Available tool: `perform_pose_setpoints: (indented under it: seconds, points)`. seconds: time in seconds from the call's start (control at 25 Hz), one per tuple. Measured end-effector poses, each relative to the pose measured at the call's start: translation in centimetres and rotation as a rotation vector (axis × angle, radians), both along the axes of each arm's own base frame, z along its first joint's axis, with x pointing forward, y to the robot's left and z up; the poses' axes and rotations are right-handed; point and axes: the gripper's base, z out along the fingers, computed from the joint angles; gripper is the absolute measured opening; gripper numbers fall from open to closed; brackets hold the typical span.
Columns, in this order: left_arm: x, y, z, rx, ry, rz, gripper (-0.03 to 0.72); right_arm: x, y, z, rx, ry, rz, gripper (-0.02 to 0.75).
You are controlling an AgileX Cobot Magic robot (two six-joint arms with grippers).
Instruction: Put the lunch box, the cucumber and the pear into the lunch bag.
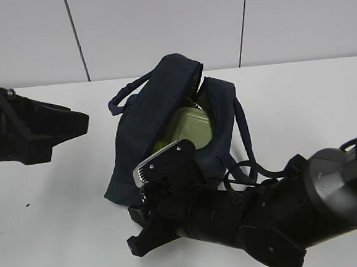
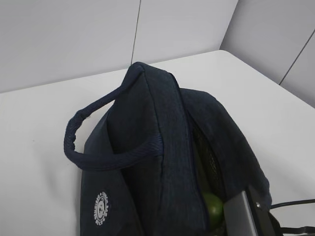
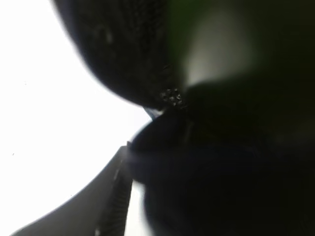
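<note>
The navy lunch bag [image 1: 146, 120] stands mid-table with its top zipper open; it also fills the left wrist view [image 2: 162, 162]. The lunch box's pale green lid [image 1: 193, 126] shows inside it. A rounded green thing [image 2: 214, 209] lies in the opening beside the right wrist's silver camera [image 2: 241, 214]; I cannot tell whether it is the cucumber. The pear is hidden. My right arm [image 1: 234, 212] reaches to the bag's near end and its fingertips are visible; the right wrist view is dark and blurred, with one finger [image 3: 115, 196] showing. My left gripper [image 1: 82, 122] hovers left of the bag, apart from it.
The bag's two loop handles hang out, one at the far left [image 1: 121, 99] and one at the right [image 1: 245, 134]. A black cable loop [image 1: 243, 171] lies by the right arm. The white table [image 1: 49, 218] meets a grey wall behind.
</note>
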Motion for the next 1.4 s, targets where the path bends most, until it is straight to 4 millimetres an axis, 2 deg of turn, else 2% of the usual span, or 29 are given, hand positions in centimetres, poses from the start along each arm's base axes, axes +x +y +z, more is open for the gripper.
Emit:
perform_pose_setpoints:
  seconds: [0.32,0.76,1.0,1.4]
  points:
    - [-0.02,-0.01,-0.01,0.0,0.001,-0.002,0.238,0.11,-0.06,0.03,0.009,0.007,-0.023,0.185]
    - [-0.13,-0.09,-0.04,-0.002,0.01,-0.015,0.238,0.35,-0.26,0.07,0.03,0.021,-0.077,0.164]
    - [-0.13,-0.09,-0.04,-0.002,0.01,-0.015,0.238,0.39,-0.29,0.09,0.034,0.021,-0.086,0.006]
    - [-0.13,-0.09,-0.04,-0.002,0.01,-0.015,0.238,0.22,-0.27,0.0,0.01,0.028,-0.061,0.006]
